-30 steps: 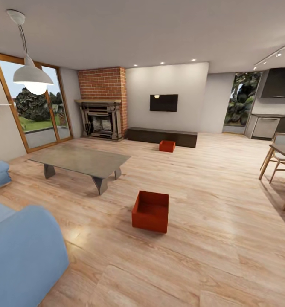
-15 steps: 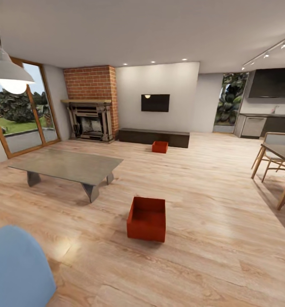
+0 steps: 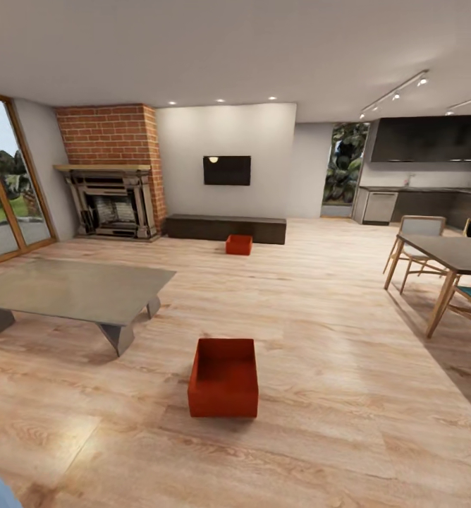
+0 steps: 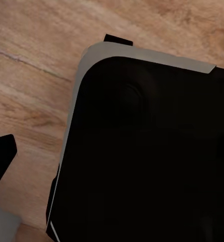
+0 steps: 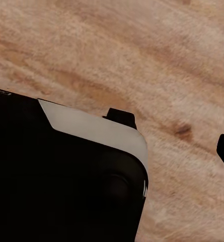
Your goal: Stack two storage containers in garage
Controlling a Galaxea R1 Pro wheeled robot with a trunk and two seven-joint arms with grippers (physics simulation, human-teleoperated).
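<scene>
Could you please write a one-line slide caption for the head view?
Two orange-red storage containers on the living room's wood floor: near container beside the coffee table, far container before the dark bench.

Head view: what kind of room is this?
A living room, open to a kitchen and dining area: brick fireplace, wall TV, low coffee table on wood planks. Two storage containers sit on the floor.

No legible text or labels anywhere.
</scene>
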